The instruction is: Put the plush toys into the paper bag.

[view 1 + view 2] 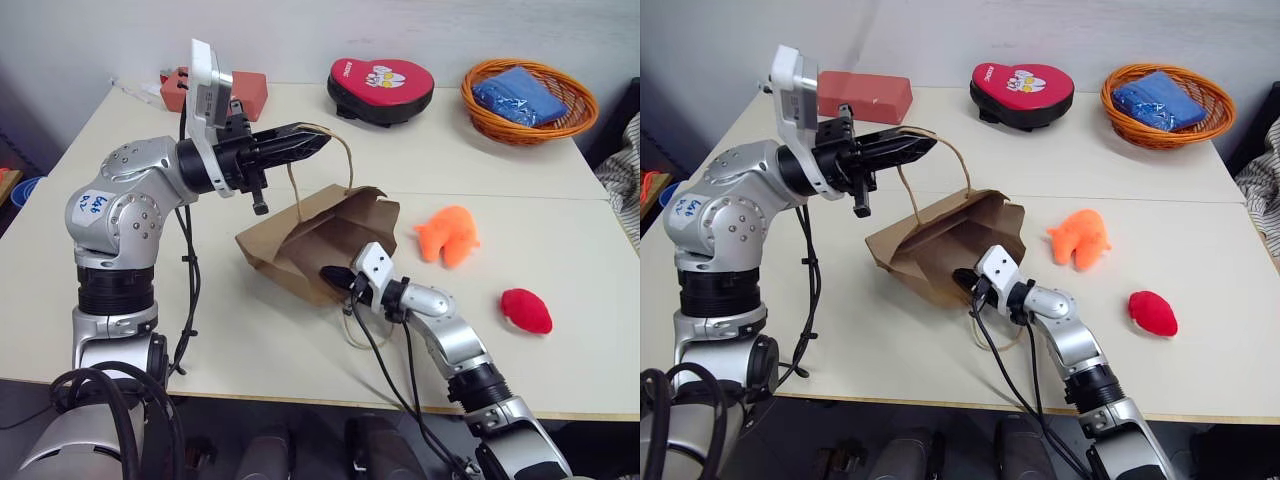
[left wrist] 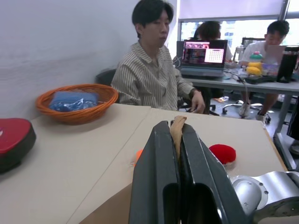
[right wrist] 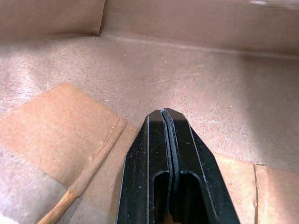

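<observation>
Inside the mouth of the paper bag [image 1: 300, 240], the right gripper [image 1: 334, 275] is half hidden, its fingers pressed together on nothing. Above, the left gripper [image 1: 305, 143] pinches a cord handle [image 1: 345, 160]. Both plush toys, orange [image 1: 448, 236] and red [image 1: 526, 310], lie outside on the table [image 1: 480, 170]. Farther back, a basket [image 1: 575, 110] holds a blue bundle [image 1: 520, 95].

The pale table [image 1: 480, 190] carries a paper bag [image 1: 310, 235], orange toy [image 1: 448, 236], red toy [image 1: 526, 310], far basket [image 1: 528, 100], heart case [image 1: 381, 88], and perhaps a red box [image 1: 864, 96].
</observation>
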